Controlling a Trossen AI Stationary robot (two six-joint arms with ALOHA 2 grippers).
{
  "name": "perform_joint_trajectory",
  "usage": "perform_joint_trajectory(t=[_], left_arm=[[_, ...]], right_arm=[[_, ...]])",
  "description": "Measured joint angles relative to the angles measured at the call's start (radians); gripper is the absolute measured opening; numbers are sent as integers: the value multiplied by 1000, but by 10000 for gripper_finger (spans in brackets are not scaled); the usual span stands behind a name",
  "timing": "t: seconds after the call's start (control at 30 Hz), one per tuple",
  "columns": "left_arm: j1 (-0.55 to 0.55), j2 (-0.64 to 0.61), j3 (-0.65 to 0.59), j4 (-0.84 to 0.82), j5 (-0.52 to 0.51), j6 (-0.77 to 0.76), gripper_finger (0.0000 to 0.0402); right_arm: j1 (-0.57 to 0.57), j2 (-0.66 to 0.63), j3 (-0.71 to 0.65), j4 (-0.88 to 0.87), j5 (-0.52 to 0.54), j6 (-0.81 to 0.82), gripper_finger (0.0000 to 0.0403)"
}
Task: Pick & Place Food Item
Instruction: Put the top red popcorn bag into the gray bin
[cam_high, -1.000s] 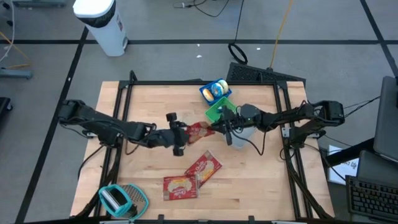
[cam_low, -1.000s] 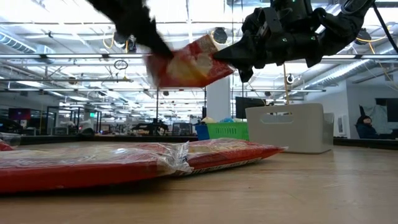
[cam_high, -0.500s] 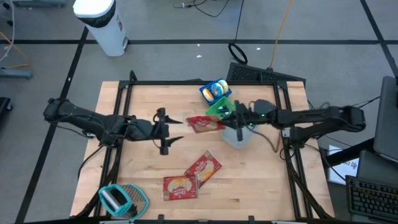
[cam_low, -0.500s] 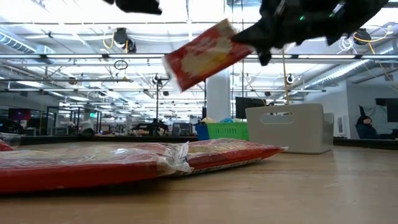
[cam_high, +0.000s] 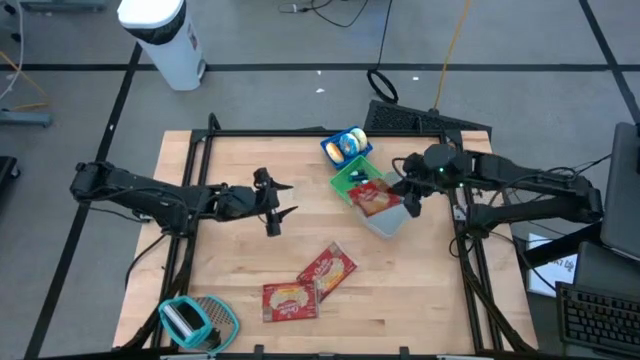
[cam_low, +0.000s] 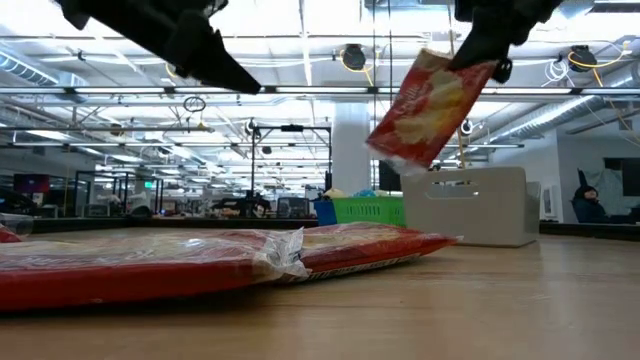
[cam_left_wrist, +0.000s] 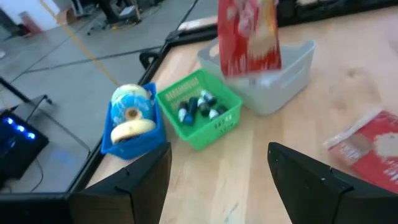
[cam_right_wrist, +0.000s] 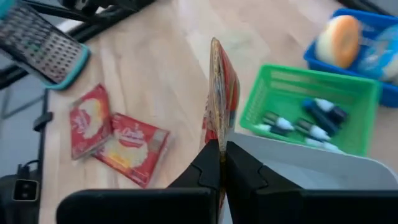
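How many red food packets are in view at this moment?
3. One red packet hangs from the right gripper over the white bin; two red packets lie overlapping on the table's near side.

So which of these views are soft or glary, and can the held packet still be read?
Low view: bright ceiling lights behind, the near packets blurred. Left wrist view: the red snack packet smeared, its print unreadable. Right wrist view: that packet edge-on in the right hand. High view: evenly lit, sharp.

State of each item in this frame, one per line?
Red snack packet: held over the white plastic bin.
Right gripper: jaws shut on it.
Left gripper: open, empty.
Two red packets: flat on the wooden table.
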Motion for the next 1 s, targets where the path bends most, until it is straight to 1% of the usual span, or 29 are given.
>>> perform_joint_trajectory(t=[0.13, 0.3, 0.43, 0.63, 0.73, 0.87, 1.0], left_arm=[[24, 0, -5, 8, 2, -13, 269], [44, 1, -6, 8, 3, -14, 269], [53, 1, -6, 7, 3, -16, 269], [58, 1, -6, 7, 3, -16, 269], [58, 1, -6, 7, 3, -16, 269], [58, 1, -6, 7, 3, -16, 269], [58, 1, -6, 7, 3, -20, 269]], right_arm=[[1, -2, 80, -123, 41, -6, 0], [0, -10, 137, -131, 58, -29, 0], [0, -15, 158, -196, 60, -30, 0], [0, -14, 161, -389, 139, 39, 0], [0, -12, 161, -433, 134, 67, 0], [1, 5, 138, -436, 123, 94, 0], [0, 54, 104, -432, 68, 96, 0]])
